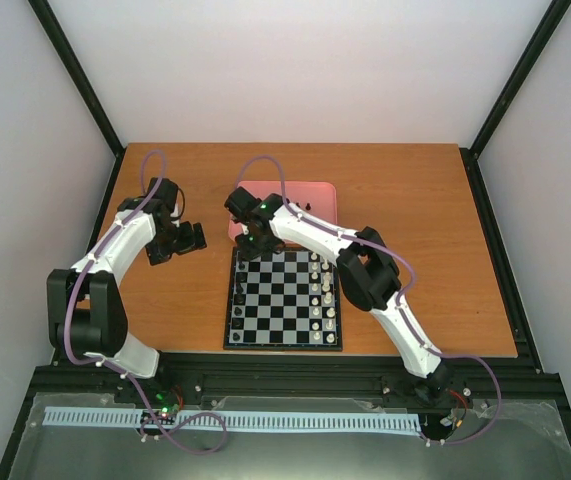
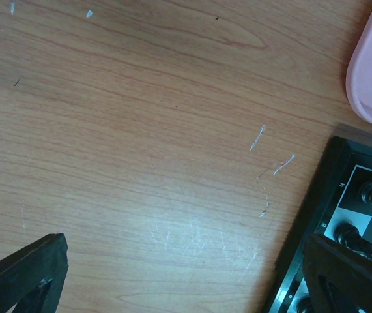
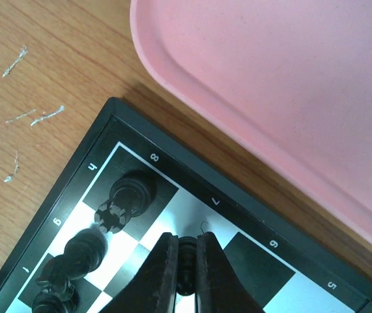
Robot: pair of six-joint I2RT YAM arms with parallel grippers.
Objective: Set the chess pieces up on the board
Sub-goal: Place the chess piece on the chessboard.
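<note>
My right pincer (image 3: 186,261) was nipped shut on a black piece (image 3: 187,251) over the light square beside the rook (image 3: 130,195); next, I judged, lower it squarely and release.

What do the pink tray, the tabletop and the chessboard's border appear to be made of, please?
Pink tray: probably moulded plastic, matte and faintly speckled, with a rounded rim. Tabletop: wood or wood-look laminate; visible grain and light scratches, so I can't tell which. Chessboard border: likely smooth black plastic, slightly glossy, with pale printed labels.
</note>
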